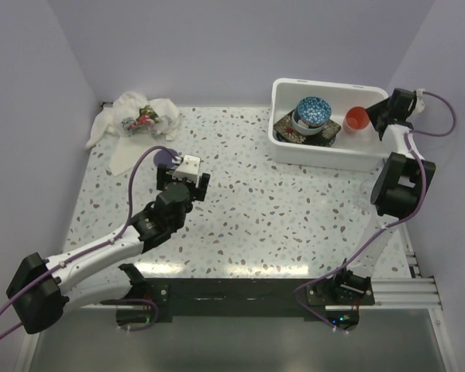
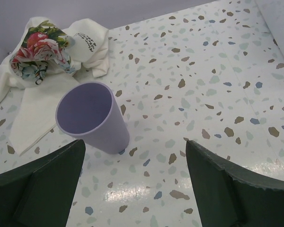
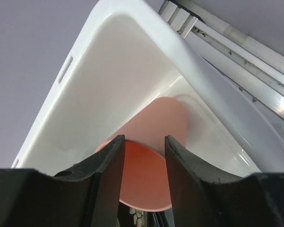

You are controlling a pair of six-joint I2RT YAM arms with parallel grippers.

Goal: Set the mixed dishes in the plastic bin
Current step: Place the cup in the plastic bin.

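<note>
A purple cup [image 1: 167,156] stands upright on the speckled table; in the left wrist view it [image 2: 92,118] is just ahead and left of my open, empty left gripper [image 2: 135,189], which also shows in the top view [image 1: 182,172]. The white plastic bin [image 1: 325,159] at the back right holds a blue-patterned dish [image 1: 311,111] on a dark square plate [image 1: 301,134], and an orange cup [image 1: 356,118]. My right gripper [image 1: 378,118] is at the bin's right end. Its jaws [image 3: 144,161] stand part open right before the orange cup's mouth [image 3: 146,179], with nothing pinched between them.
A crumpled white cloth with a red-green print [image 1: 136,120] lies at the back left, just behind the purple cup; it also shows in the left wrist view [image 2: 42,56]. Lilac walls enclose the table. A metal rail [image 3: 236,61] runs outside the bin's right side.
</note>
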